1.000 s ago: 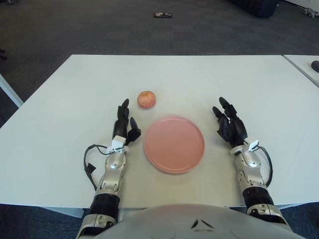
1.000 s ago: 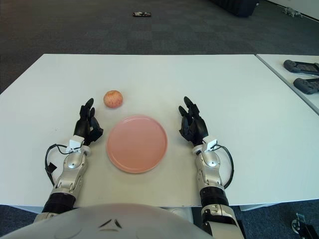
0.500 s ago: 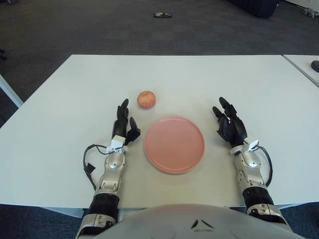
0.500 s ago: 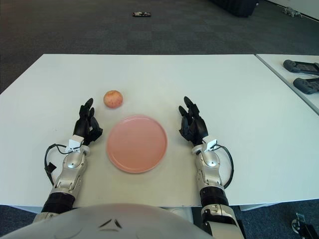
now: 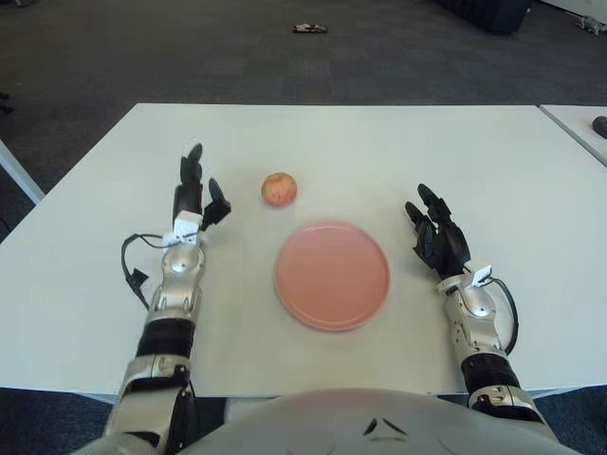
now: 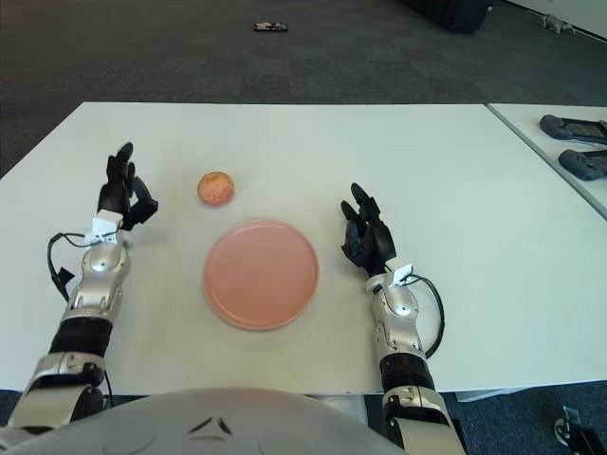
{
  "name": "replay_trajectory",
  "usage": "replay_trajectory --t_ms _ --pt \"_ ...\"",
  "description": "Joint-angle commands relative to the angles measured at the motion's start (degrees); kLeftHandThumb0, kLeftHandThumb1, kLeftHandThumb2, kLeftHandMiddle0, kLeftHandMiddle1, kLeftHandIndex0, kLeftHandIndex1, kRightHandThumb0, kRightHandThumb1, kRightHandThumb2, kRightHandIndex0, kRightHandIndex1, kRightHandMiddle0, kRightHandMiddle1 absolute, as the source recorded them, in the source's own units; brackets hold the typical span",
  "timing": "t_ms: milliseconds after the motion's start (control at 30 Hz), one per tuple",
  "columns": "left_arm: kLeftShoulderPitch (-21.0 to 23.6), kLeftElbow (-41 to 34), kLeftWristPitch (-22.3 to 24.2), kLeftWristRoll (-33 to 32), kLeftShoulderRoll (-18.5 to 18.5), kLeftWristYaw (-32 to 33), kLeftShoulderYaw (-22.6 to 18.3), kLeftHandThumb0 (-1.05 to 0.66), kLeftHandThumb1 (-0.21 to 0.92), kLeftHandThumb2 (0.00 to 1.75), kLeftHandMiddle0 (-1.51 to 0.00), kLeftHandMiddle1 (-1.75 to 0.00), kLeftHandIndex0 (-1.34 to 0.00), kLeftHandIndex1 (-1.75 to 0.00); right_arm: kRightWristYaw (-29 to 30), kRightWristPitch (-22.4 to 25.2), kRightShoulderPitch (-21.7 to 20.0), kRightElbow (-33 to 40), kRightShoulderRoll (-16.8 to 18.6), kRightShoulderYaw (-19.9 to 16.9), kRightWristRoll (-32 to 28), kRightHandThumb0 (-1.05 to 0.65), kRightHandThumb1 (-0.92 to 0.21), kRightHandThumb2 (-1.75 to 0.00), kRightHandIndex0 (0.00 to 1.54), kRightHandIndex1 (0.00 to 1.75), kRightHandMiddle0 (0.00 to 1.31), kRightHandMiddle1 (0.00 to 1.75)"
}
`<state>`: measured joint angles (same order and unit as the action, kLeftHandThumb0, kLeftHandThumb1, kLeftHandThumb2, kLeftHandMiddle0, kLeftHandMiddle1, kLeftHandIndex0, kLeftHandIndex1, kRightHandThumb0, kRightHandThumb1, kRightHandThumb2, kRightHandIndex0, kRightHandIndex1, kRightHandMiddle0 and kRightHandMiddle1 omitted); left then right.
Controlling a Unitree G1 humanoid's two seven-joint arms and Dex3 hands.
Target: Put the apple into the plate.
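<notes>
A small reddish apple (image 5: pixel 279 189) sits on the white table (image 5: pixel 379 142), just beyond the upper left edge of the pink plate (image 5: pixel 332 274). My left hand (image 5: pixel 196 194) is raised to the left of the apple, about level with it, fingers spread and holding nothing. A gap of bare table separates the hand from the apple. The plate holds nothing. My right hand (image 5: pixel 436 237) shows to the right of the plate, fingers open and relaxed.
A second table's corner (image 6: pixel 560 142) at the far right carries dark controllers (image 6: pixel 574 126). A small dark object (image 5: pixel 309 28) lies on the carpet beyond the table. The robot's torso (image 5: pixel 379 422) fills the bottom edge.
My left hand has swung out to the left and forward, from beside the plate to a spot left of the apple. The right hand, apple and plate have stayed put.
</notes>
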<state>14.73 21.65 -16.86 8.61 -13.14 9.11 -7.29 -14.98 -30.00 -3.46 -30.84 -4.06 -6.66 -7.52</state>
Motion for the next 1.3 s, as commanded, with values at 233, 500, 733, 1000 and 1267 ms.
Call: replay_trajectory --t_ms 233,500,733,1000,1267 --pt "7.1 2.4 -2.8 2.6 -6.3 -3.4 1.6 -0.92 0.92 0.8 -0.04 0.0 0.0 -0.19 -0.1 1.2 1.6 -3.0 1.1 0.4 -0.4 -0.69 -0.92 -0.82 0.09 0.0 0.0 0.11" --pt "14.7 9.8 -8.0 7.7 -12.3 -4.9 4.6 -1.04 0.92 0.21 0.0 0.0 0.0 -0.02 -0.4 1.9 1.1 -3.6 0.9 0.2 -0.8 -0.69 -0.92 -0.8 0.07 0.0 0.0 0.07" --pt "20.6 18.4 -14.9 10.1 -15.1 -6.8 8.3 -1.05 0.88 0.1 0.0 0.0 0.0 0.0 -0.5 1.0 0.8 -4.1 1.0 0.1 -0.7 -0.69 -0.92 -0.8 0.08 0.0 0.0 0.07" --pt "25.9 24.9 -19.1 15.4 -18.6 -6.4 12.7 -1.05 0.85 0.06 0.0 0.0 -0.01 -0.01 -1.2 0.4 0.1 -5.1 1.2 -0.3 -1.2 -0.67 -0.92 -0.82 0.1 0.01 0.0 0.14" --pt "31.8 28.0 -16.6 20.1 -20.6 -9.2 17.0 -1.05 0.81 0.03 0.0 0.0 -0.02 -0.01 -0.7 1.6 -0.6 -5.5 1.3 -0.4 -0.7 -0.67 -0.92 -0.81 0.09 0.0 0.0 0.1"
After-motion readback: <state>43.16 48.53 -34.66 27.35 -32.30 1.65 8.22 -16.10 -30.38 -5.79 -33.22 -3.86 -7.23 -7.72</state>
